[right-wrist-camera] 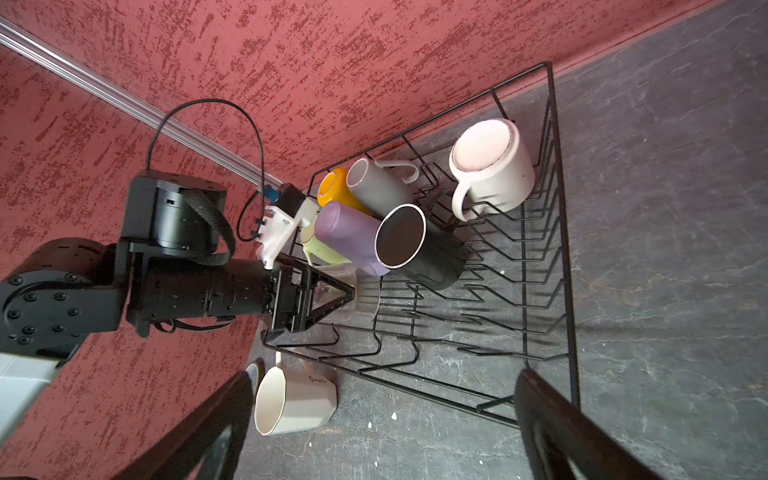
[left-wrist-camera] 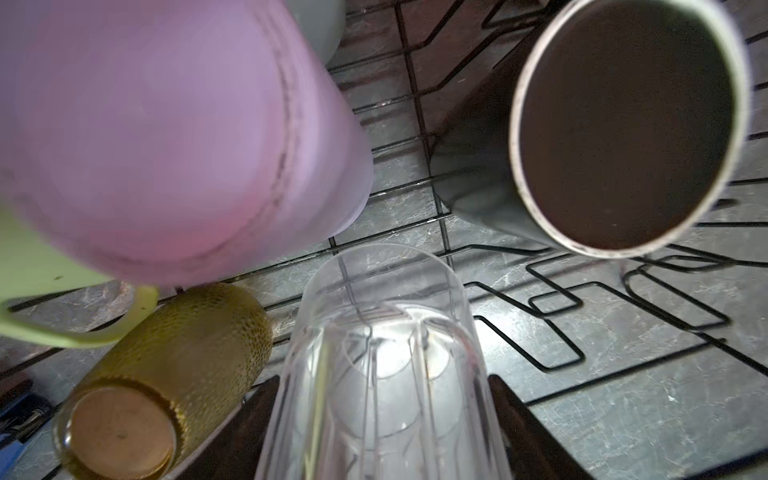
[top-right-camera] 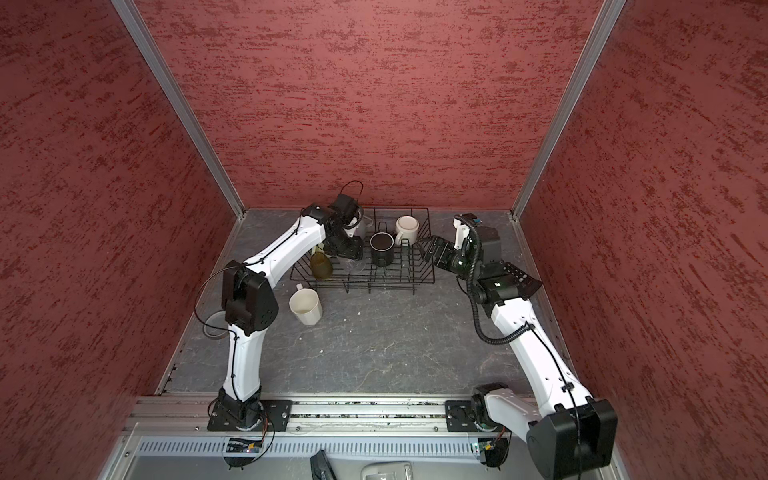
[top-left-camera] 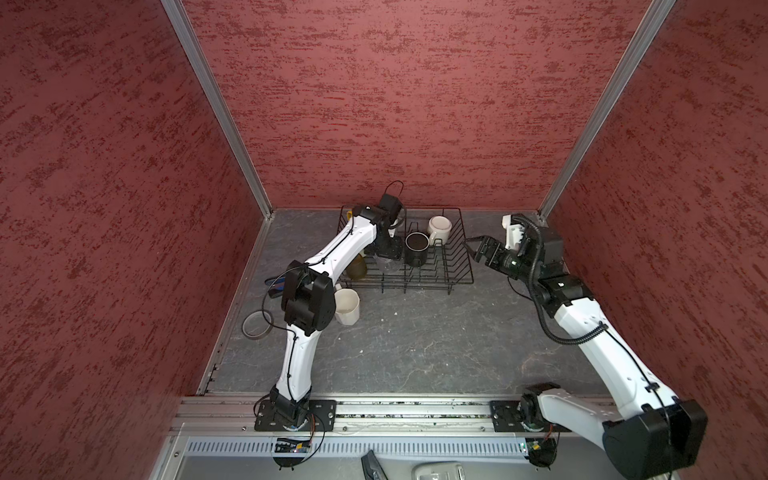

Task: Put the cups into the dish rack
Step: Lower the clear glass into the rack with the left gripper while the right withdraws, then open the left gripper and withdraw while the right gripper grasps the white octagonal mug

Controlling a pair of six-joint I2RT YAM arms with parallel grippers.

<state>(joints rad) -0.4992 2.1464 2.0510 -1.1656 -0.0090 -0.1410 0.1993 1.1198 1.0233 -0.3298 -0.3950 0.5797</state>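
Between the jaws of my left gripper (left-wrist-camera: 382,380) the clear glass (left-wrist-camera: 382,316) is clamped, low over the dish rack (right-wrist-camera: 560,199) floor; I'd ease it down clear of the olive-brown glass (left-wrist-camera: 178,361) and black mug (left-wrist-camera: 623,124) before opening. Beyond, my right gripper (top-left-camera: 471,248) hangs wide, empty, beside the rack.

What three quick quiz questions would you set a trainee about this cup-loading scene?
1. True or false: the white faceted mug already sits in the dish rack.
2. Which cup do the left jaws grip? A black mug; B clear glass; C lilac tumbler.
3. Fill in: the right jaws, beside the rack, stand ____ and empty.
Key: 1 false, it is outside the rack; 2 B; 3 open.
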